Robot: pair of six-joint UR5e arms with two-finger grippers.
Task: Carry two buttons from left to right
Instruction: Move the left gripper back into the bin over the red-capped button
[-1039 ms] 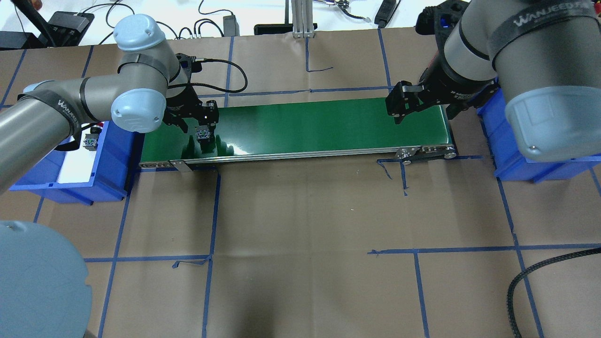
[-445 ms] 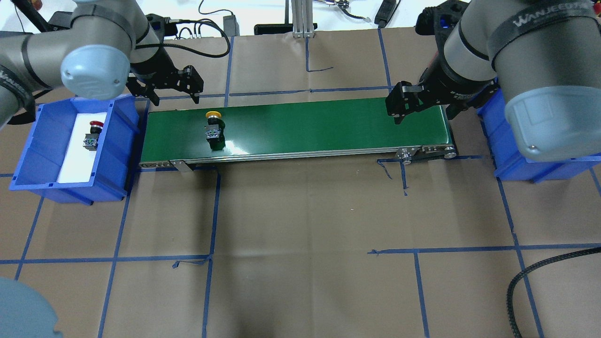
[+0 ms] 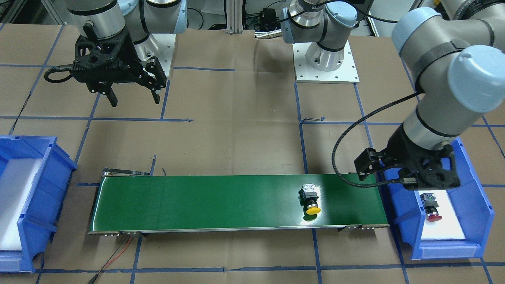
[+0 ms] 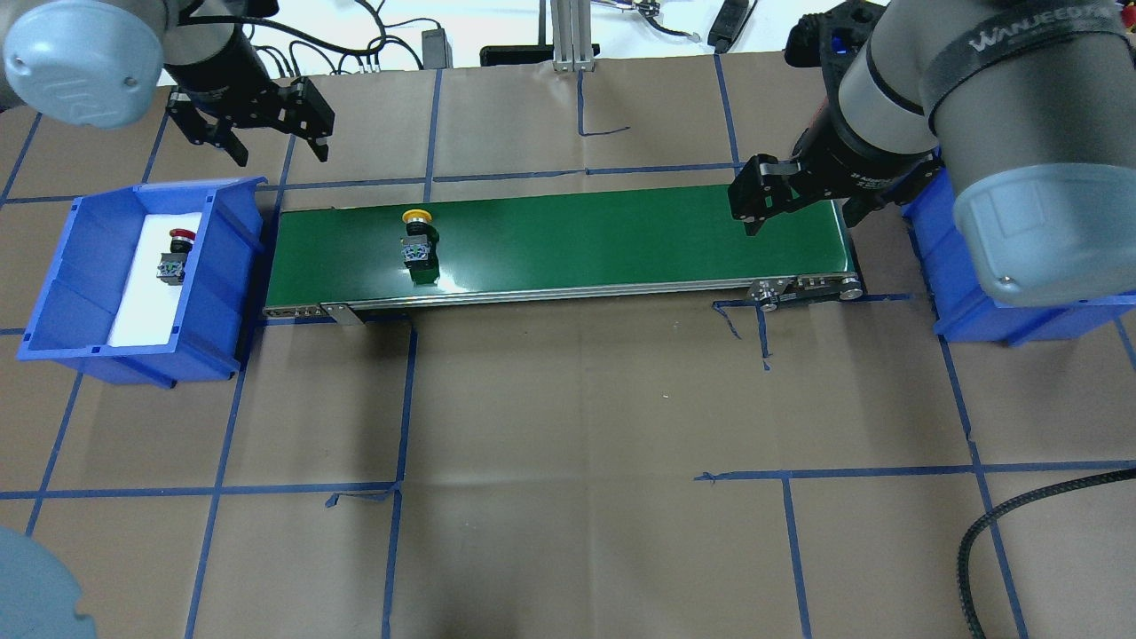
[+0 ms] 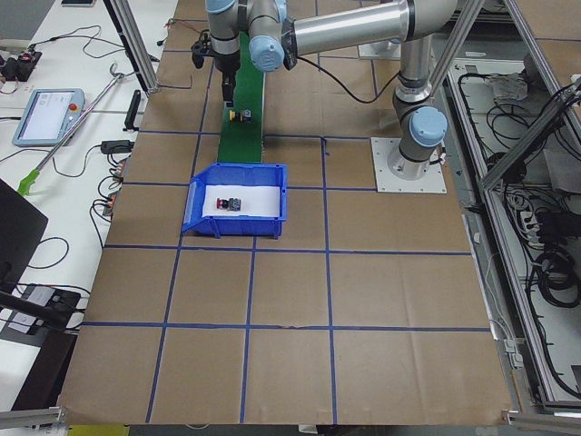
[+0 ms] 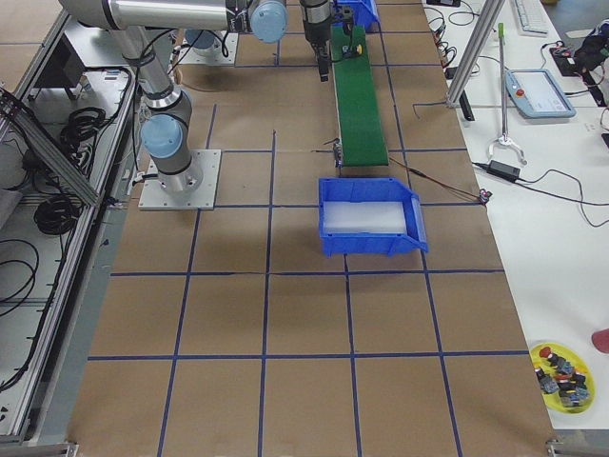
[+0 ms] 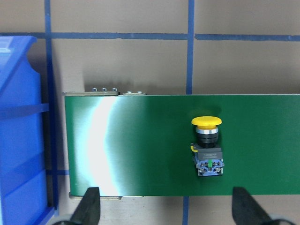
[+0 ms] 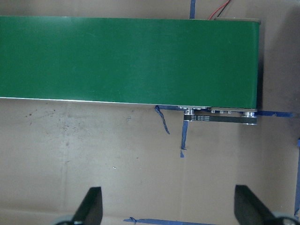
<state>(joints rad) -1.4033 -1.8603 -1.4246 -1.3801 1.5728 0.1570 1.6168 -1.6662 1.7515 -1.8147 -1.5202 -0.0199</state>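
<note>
yellow button [image 4: 417, 236]: lies on its side on the green belt [image 4: 603, 240], left part of the overhead view; cap points to the far edge, block base to the near edge.
red button [image 4: 174, 258]: on its side in the blue bin [image 4: 213, 311] at the left edge of the overhead view, on the white liner.
left gripper [image 4: 280, 154]: mine, jaws spread wide, nothing held; upper left of the overhead view, beyond the bin.
right gripper [image 3: 134, 98]: mine, jaws wide apart, empty; hangs by the belt's other end.
handling: I judge both small, light, hard plastic, not fragile. Domed cap looks smooth and likely to slip or roll.
grip spot: I'd pinch the flat sides of the block base, or the black collar, never the cap.
writing: strap [image 4: 1038, 31] on my right arm reads "WANJEED", the end cut off. Small print on the belt frame is too small to read.
</note>
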